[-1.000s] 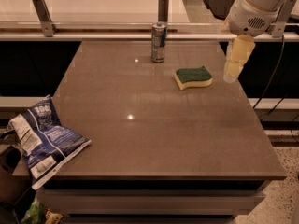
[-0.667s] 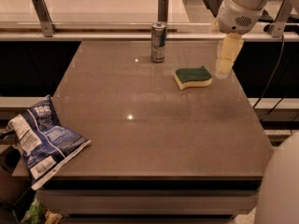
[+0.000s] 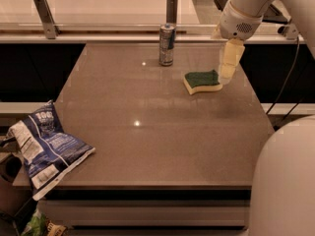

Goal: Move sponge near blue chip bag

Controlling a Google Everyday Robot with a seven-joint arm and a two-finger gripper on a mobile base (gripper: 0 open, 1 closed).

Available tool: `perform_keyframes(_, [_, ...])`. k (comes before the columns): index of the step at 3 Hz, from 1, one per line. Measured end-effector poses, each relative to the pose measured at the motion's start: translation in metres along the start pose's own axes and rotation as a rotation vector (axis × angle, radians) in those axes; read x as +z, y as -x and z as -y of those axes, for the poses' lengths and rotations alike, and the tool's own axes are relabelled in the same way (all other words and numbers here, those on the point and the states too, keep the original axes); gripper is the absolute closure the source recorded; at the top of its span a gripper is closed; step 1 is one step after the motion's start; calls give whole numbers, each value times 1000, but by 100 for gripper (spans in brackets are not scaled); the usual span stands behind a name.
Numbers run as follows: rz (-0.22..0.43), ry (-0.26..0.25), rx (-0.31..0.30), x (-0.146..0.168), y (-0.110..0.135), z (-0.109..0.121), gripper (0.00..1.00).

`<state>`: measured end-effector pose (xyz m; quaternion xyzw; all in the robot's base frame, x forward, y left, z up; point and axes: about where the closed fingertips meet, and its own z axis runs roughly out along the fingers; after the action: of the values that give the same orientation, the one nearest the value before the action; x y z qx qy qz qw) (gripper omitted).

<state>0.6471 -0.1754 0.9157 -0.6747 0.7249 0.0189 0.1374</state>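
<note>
Gripper (image 3: 226, 75) hanging at the sponge's right edge, far corner of the table.

Whether the gripper is open or closed cannot be told; it points straight down from a white wrist, its tip just beside or touching the right end of the sponge (image 3: 202, 81), which lies flat, green side up, on the brown table (image 3: 147, 132). A tall can (image 3: 167, 44) stands upright left of the sponge, near the back edge. The blue chip bag (image 3: 44, 149) lies crumpled well apart, overhanging the table's front left corner, with open tabletop between them.
</note>
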Motion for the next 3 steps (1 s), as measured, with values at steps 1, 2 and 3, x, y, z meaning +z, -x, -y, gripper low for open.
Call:
perform_keyframes(1, [25, 31, -4, 18, 3, 2, 0])
perform_keyframes(2, [43, 70, -19, 37, 9, 3, 0])
perform_keyframes(3, [51, 98, -35, 50, 12, 3, 0])
